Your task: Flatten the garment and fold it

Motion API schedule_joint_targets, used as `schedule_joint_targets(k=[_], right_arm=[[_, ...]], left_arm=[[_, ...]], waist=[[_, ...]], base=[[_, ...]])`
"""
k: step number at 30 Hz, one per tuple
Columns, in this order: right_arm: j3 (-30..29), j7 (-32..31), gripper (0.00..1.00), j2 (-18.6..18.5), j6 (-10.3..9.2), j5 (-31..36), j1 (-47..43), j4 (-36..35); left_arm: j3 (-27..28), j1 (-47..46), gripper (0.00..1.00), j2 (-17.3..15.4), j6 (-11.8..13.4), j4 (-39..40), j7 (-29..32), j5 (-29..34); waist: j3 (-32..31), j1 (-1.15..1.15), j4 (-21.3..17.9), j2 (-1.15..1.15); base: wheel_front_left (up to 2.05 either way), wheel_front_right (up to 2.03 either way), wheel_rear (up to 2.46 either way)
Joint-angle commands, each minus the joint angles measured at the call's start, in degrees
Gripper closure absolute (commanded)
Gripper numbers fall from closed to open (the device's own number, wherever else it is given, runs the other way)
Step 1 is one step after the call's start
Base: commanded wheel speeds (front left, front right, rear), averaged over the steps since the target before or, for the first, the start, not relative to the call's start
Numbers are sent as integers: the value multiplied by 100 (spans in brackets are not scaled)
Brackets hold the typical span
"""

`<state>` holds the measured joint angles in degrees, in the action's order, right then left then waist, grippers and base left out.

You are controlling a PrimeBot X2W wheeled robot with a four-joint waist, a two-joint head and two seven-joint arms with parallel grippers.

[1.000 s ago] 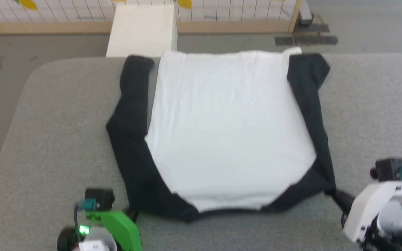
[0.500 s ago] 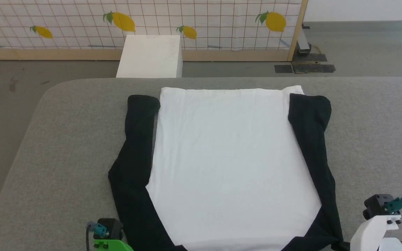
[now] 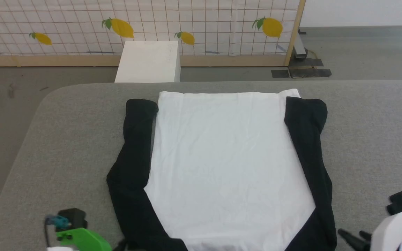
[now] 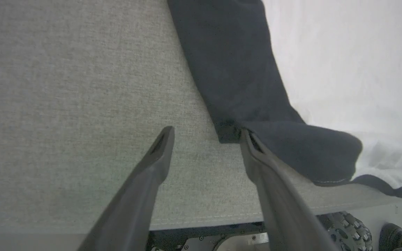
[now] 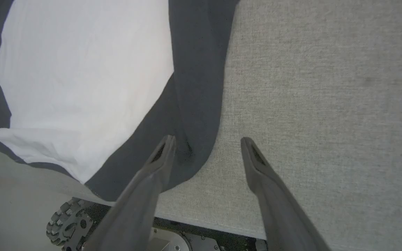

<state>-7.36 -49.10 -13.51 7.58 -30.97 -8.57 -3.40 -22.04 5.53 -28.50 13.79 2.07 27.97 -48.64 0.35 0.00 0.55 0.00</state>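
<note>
The garment (image 3: 222,157) lies spread flat on the grey padded table (image 3: 65,139), its white body in the middle and a black sleeve folded along each side. My left gripper (image 4: 207,136) hangs open over bare table at the garment's near left corner. Its right fingertip (image 4: 248,137) sits just beside the black sleeve (image 4: 229,69), and nothing is between the fingers. My right gripper (image 5: 207,142) is open at the near right corner. The edge of the black sleeve (image 5: 197,87) lies by its left fingertip (image 5: 168,143). The head view shows its dark fingers (image 3: 344,235) low right.
A white box (image 3: 148,62) stands on the floor beyond the table's far edge, before a lemon-patterned screen (image 3: 187,24). The table's near edge and my base's wheel (image 4: 347,226) lie just below both grippers. Bare grey table flanks the garment.
Both grippers have opened and let go of the garment's near corners, then drawn slightly outward. The head camera has tilted up, so more of the room shows.
</note>
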Motion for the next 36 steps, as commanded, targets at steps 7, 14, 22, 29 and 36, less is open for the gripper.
schedule_joint_targets(k=[7, 14, 22, 29, 36], right_arm=[[-398, 1044, 0, -639, -9, -402, 883, 824], [-989, 1479, 0, -283, -9, 232, 2145, 1103], [-917, 1273, 0, -99, -9, 1288, 3927, 1831], [-881, 1056, 0, 167, -9, 2263, 5303, 2573], [-1330, 654, 0, 516, -9, 3453, 6000, 2936]], left_arm=[[770, 162, 0, -378, 534, 615, -595, 220], [1391, -353, 0, -66, 453, 852, -2748, 893], [1467, -1044, 0, 207, -64, 684, -4255, 1717], [1943, -1519, 0, 886, -606, 1021, -4294, 2382], [2216, -1660, 0, 1514, -1162, 1012, -4295, 2829]], waist=[[159, 0, -73, 0], [651, 0, -65, 0], [1517, 0, 99, 0], [2339, 0, 323, 0], [2818, 0, 470, 0]], base=[[0, 0, 0], [0, 0, 0], [0, 0, 0], [0, 0, 0], [0, 0, 0]])
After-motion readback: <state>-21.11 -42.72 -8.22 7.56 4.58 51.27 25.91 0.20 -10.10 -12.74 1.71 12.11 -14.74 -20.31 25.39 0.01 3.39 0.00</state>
